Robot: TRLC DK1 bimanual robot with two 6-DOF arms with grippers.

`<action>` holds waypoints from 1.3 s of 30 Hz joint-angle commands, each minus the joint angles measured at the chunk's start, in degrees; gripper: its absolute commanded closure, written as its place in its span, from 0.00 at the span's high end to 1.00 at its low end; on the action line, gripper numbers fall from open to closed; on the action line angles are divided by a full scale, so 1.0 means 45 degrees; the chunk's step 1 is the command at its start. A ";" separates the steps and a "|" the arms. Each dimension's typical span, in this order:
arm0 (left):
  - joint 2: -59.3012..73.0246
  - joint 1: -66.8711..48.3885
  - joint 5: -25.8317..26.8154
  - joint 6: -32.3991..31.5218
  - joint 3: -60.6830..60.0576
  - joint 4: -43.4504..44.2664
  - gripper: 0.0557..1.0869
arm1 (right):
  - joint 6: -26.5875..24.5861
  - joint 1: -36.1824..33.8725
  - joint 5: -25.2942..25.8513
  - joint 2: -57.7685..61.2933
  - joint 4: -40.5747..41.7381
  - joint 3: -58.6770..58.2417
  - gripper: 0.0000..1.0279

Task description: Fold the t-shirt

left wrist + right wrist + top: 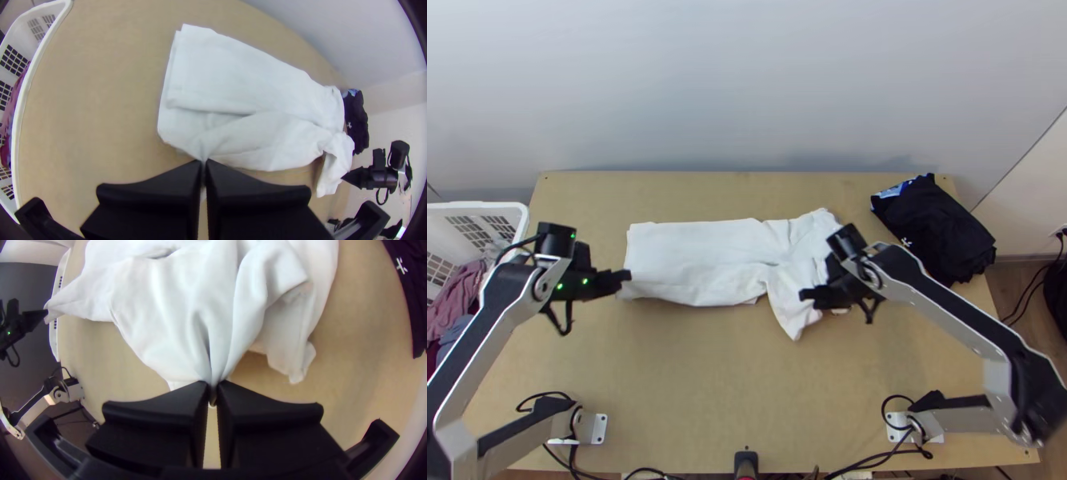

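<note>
White cloth is stretching across the middle of the top view: the t-shirt (pixel 695 254) is lying on the wooden surface (pixel 747 384) as a long, sideways strip. The folding is looking partly done. Toward the strip's left end the cloth is lying fairly smooth, and in the left wrist view one layer is overlapping another, with a step running between them. Toward its right end the cloth is bunching into creases, and a loose flap is pointing down the frame. The final compact shape is remaining to be made; judging from this, the near edge is probably needing to go over and the bunched end is needing straightening.

The left end effector (pixel 204 162) is closing narrowly on a pinch of the shirt, at the lower left corner of the strip in the top view. The right end effector (pixel 214 391) is also gripping the shirt, its fingers pressing together on gathered folds beside the flap, right of centre in the top view. Most of the shirt is lying between the two and farther up the frame. An uneven pull could be deepening the creases.

Dark clothes (pixel 935 232) are resting at the upper right of the top view, and a white basket (pixel 483 206) is holding laundry (pixel 457 298) at the left edge.
</note>
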 commanded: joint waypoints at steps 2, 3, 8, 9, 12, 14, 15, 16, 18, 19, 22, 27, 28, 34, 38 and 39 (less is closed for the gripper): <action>-0.2307 -0.0179 0.1554 0.1018 -0.0223 -0.3403 0.04 | -0.0349 -0.0063 -0.1348 -0.2681 -0.2261 -0.0594 0.03; -0.2560 -0.0257 0.1593 0.1155 -0.0360 -0.3774 0.04 | -0.0369 -0.0024 -0.1563 -0.2876 -0.2593 -0.0594 0.03; -0.3596 -0.0629 0.2159 0.1487 -0.0712 -0.5493 0.04 | -0.0447 0.0484 -0.2305 -0.3853 -0.3862 -0.0769 0.03; -0.3713 -0.0629 0.2374 0.1741 -0.0712 -0.5981 0.04 | -0.0564 0.0523 -0.2539 -0.3990 -0.4214 -0.0789 0.03; -0.4260 -0.0922 0.2569 0.1877 -0.0907 -0.6567 0.04 | -0.0974 0.0562 -0.3223 -0.4361 -0.5288 -0.0847 0.03; -0.4611 -0.0961 0.2550 0.1877 -0.0966 -0.6587 0.04 | -0.1130 0.0620 -0.3477 -0.4654 -0.5737 -0.0828 0.03; -0.4670 -0.0902 0.2550 0.1858 -0.0946 -0.6587 0.04 | -0.1130 0.0601 -0.3614 -0.4732 -0.5874 -0.0808 0.03; -0.4689 -0.0668 0.2530 0.1858 -0.0927 -0.6567 0.04 | -0.1150 0.0562 -0.3633 -0.4810 -0.5971 -0.0789 0.03; -0.4592 0.0153 0.2569 0.1877 -0.0946 -0.6352 0.04 | -0.1150 0.0347 -0.3653 -0.4908 -0.5991 -0.0789 0.03; -0.4455 0.0621 0.2569 0.1897 -0.0946 -0.6196 0.04 | -0.1169 0.0171 -0.3653 -0.4908 -0.5971 -0.0769 0.03; -0.3830 0.2106 0.2569 0.2209 -0.0985 -0.5688 0.04 | -0.1423 -0.1430 -0.3926 -0.4576 -0.5659 -0.0672 0.03; -0.2404 0.3414 0.2589 0.2112 -0.0790 -0.4731 0.04 | -0.2361 -0.4126 -0.4141 -0.3150 -0.5014 -0.0008 0.03; -0.2150 0.3414 0.2589 0.2014 -0.0692 -0.4516 0.04 | -0.2419 -0.4497 -0.4160 -0.2759 -0.4800 0.0266 0.03; -0.0275 0.3180 0.2589 0.0647 0.0011 -0.2817 0.04 | -0.2244 -0.5551 -0.4219 0.0307 -0.3862 0.3020 0.03; 0.1385 0.2926 0.2511 -0.0232 0.0890 -0.1509 0.04 | -0.1716 -0.5493 -0.4219 0.2514 -0.3218 0.5110 0.03; 0.1854 0.2868 0.2472 -0.0369 0.1163 -0.1235 0.04 | -0.1560 -0.5454 -0.4219 0.3081 -0.3081 0.5715 0.03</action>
